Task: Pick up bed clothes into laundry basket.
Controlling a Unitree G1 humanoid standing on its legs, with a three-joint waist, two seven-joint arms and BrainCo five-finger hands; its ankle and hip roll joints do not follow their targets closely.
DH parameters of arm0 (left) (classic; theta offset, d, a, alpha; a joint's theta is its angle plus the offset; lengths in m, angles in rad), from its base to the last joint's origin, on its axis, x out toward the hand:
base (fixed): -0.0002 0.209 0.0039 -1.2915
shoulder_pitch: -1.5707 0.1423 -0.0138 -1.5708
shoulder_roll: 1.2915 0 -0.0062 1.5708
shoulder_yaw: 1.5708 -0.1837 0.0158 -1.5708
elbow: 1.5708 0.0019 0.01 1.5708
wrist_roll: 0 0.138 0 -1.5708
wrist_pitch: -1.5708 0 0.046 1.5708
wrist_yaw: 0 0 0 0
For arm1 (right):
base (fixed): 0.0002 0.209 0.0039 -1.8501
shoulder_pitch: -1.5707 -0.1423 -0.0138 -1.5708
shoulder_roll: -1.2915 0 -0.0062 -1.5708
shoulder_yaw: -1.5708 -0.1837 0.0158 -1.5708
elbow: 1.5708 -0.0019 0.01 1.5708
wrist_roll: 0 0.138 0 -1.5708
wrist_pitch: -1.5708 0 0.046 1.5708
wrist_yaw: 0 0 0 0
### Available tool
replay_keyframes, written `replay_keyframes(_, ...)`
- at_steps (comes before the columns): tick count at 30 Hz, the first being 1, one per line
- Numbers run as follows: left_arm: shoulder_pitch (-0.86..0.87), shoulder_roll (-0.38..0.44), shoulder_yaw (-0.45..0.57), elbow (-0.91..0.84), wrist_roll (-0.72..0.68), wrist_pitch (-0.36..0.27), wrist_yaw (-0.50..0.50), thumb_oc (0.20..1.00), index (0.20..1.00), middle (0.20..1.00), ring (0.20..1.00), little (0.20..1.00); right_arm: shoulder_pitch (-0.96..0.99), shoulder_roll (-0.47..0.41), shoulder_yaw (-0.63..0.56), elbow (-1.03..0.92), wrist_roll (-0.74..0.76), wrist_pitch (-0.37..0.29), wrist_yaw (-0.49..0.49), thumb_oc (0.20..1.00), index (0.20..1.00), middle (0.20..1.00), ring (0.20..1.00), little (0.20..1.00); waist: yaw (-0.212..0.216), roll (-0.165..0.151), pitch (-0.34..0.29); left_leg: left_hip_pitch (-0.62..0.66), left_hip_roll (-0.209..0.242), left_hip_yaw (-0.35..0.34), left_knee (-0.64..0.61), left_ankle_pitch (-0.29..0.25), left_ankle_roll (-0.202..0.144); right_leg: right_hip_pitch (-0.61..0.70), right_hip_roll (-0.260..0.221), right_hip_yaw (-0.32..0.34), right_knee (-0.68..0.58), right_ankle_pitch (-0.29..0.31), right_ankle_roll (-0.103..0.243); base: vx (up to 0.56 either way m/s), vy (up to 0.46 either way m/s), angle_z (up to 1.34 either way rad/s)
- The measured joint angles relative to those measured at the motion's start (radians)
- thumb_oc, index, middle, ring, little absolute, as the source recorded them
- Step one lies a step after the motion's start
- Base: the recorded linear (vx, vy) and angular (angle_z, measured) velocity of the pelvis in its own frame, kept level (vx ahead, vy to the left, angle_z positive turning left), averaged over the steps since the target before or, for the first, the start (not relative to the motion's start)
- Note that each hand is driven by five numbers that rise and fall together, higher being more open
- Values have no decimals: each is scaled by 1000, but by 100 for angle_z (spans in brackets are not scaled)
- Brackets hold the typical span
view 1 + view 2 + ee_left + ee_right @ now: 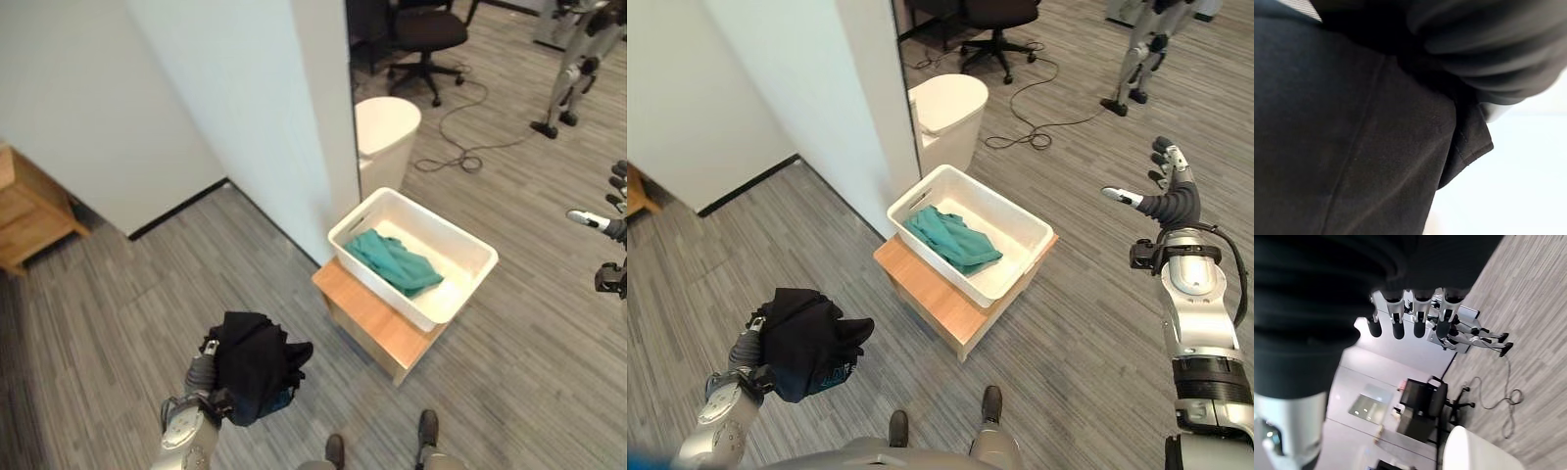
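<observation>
White plastic forms the laundry basket [972, 235], which sits on a low wooden stand [939, 294] close to the corner of a white wall [245, 98]. One green garment [951, 238] lies crumpled inside the basket, toward the wall side; the rest of the basket floor is bare. A black garment [806, 342] is bunched over the left hand [203, 367], low and to the left of the stand, well apart from the basket. The cloth covers that hand's fingers, and in the left wrist view black fabric [1352, 147] lies right up against the camera, but they are closed on the garment. The right hand [1169, 202] is raised out to the right, away from the basket, its fingers [1399, 313] straight and spread, holding nothing. Beyond the basket stands a white lidded bin [945, 116]. Grey wood-look flooring [127, 294] covers the room. A black office chair [423, 39] stands beyond the wall, and a wooden cabinet [24, 211] stands at the far left.
</observation>
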Motion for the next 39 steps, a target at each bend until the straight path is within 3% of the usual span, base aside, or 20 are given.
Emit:
replay_keyframes(4,-61,126,29,-99,32,-6,-14,200,200,200,200,200,76,3,-1,-46,-15,4,10,1000,1000,1000,1000,1000,-37,29,-9,4,-1,14,0,-4,9,-3,0,17,-2,6,4,-2,-12,-13)
replay_keyframes(6,-153,285,11,-147,33,-2,-45,200,200,200,200,200,145,96,-43,-60,-41,-6,24,1000,1000,1000,1000,1000,-41,39,-12,13,2,21,0,-3,6,2,4,22,0,8,2,-5,-10,-11)
replay_keyframes(10,-309,414,-5,-164,40,-18,-80,200,200,200,200,200,257,207,-38,-51,-37,13,48,1000,1000,1000,1000,1000,-66,73,-15,17,-1,23,0,-1,3,8,2,25,0,8,1,0,-2,-1)
replay_keyframes(12,-395,516,-37,-175,58,-26,-100,200,200,200,200,200,327,240,-39,0,-35,28,63,1000,1000,1000,1000,1000,-84,87,-17,27,-1,24,-1,-1,3,15,3,26,0,8,1,1,-3,-2)
replay_keyframes(13,-417,528,-40,-174,59,-35,-100,200,200,200,200,200,342,243,-39,6,-35,36,66,1000,1000,1000,1000,1000,-87,78,-10,23,-2,26,-2,-2,2,15,5,28,0,8,1,5,-5,-5)
replay_keyframes(15,-584,641,-154,-156,66,-46,-127,200,200,200,200,200,395,301,-45,102,-16,31,73,1000,1000,1000,1000,1000,-97,87,-15,34,0,31,-4,-2,1,16,6,36,-1,10,1,5,2,-9)
replay_keyframes(18,-684,671,-211,-106,66,-64,-129,200,200,200,200,200,408,341,-32,139,11,38,78,1000,1000,1000,1000,1000,-120,79,-10,34,-2,43,-7,-10,-2,15,6,45,0,12,2,-11,3,-13)
replay_keyframes(19,-717,674,-239,-91,65,-70,-130,200,200,200,200,200,408,349,-28,140,18,36,80,1000,1000,1000,1000,1000,-127,90,-18,36,-3,50,-7,-13,-2,12,5,53,0,15,1,-31,11,-9)
replay_keyframes(23,-1045,718,-555,67,55,-67,-131,200,200,200,200,200,415,371,48,142,93,41,92,1000,1000,1000,1000,1000,-152,60,-13,25,-3,51,-7,-10,0,-1,7,53,0,20,1,-18,8,-2)
replay_keyframes(24,-1181,722,-685,122,50,-68,-136,200,200,200,200,200,411,372,79,142,120,47,107,1000,1000,1000,1000,1000,-155,44,-14,16,-3,51,-7,-2,-7,-6,10,50,0,24,-1,0,0,0)
replay_keyframes(28,-1280,718,-733,146,50,-67,-154,200,200,200,200,200,417,379,83,140,121,53,129,1000,1000,1000,1000,1000,-183,31,-15,14,-3,53,-7,-4,-9,-9,12,53,0,22,0,-1,7,-2)
replay_keyframes(32,-1470,685,-877,260,63,-66,-160,200,200,200,200,200,406,414,112,148,159,60,134,1000,1000,1000,1000,1000,-189,-26,-16,12,-3,78,-1,-5,-10,-28,21,69,1,28,-8,-9,1,-12)
replay_keyframes(39,-1483,626,-912,363,131,-44,-161,200,200,200,200,200,420,420,138,147,161,66,146,1000,1000,1000,1000,1000,-203,-78,-26,12,-5,101,-1,-7,-13,-41,24,95,0,34,-13,-3,18,-10)
